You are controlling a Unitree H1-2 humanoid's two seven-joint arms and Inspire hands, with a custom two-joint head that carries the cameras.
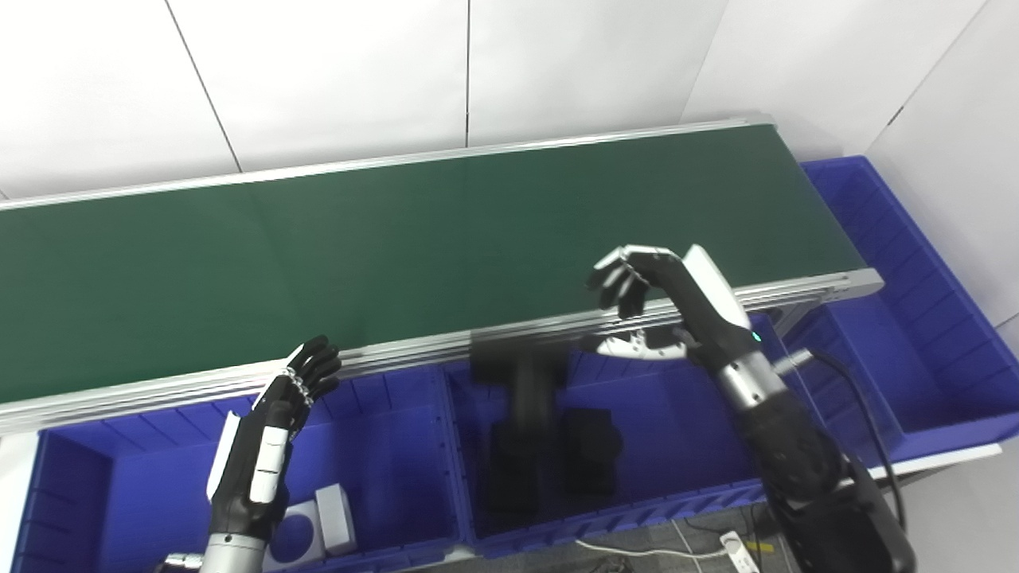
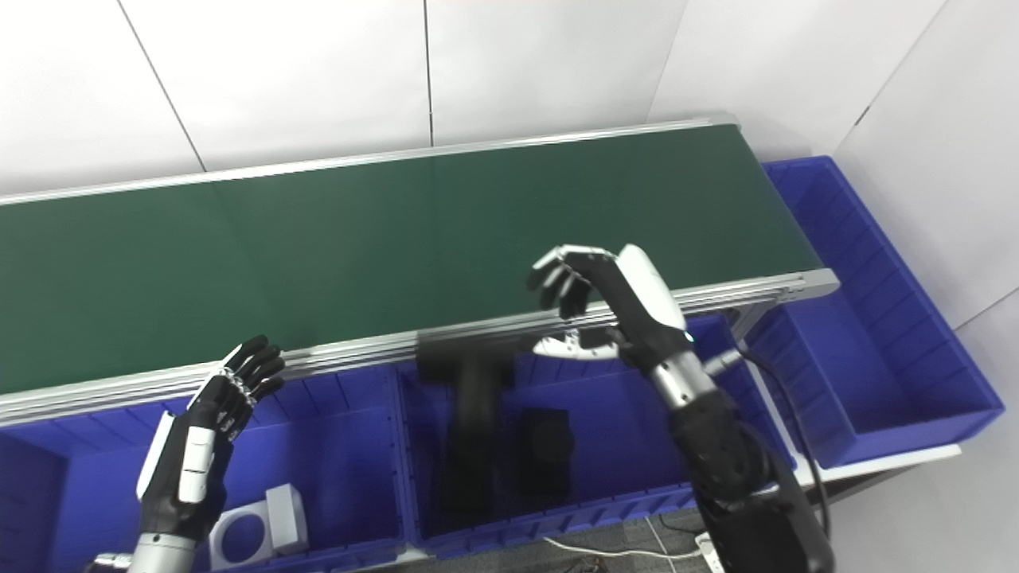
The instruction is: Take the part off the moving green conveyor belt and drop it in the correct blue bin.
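Belt (image 1: 414, 255), dark green and framed in aluminium rails, runs across the scene with nothing lying on it. Below its near rail sit blue bins side by side: a left bin (image 1: 382, 446), a middle bin (image 1: 677, 430), and a larger right bin (image 1: 915, 342) at the belt's end. The part (image 1: 521, 382), a black T-shaped piece, shows blurred over the middle bin, its crossbar just under the near rail and its stem pointing down into the bin (whether it is in the air or already resting cannot be told from the blur). It lies to the left of and lower than the right robot hand (image 1: 665, 298), apart from it and not touching it. That right robot hand hovers over the belt's near rail above the middle bin, fingers (image 1: 617, 286) curled downward, thumb spread well away from them, holding nothing. More black pieces (image 1: 589, 446) lie on the middle bin's floor just right of the part's stem. The left robot hand (image 1: 275, 430) is raised over the left bin, well apart from the part, fingers slightly curled and close together, fingertips near the belt's rail, holding nothing. In the left bin, near its front wall, lies a white block (image 2: 259, 521) with a round hole, close beside the left wrist.
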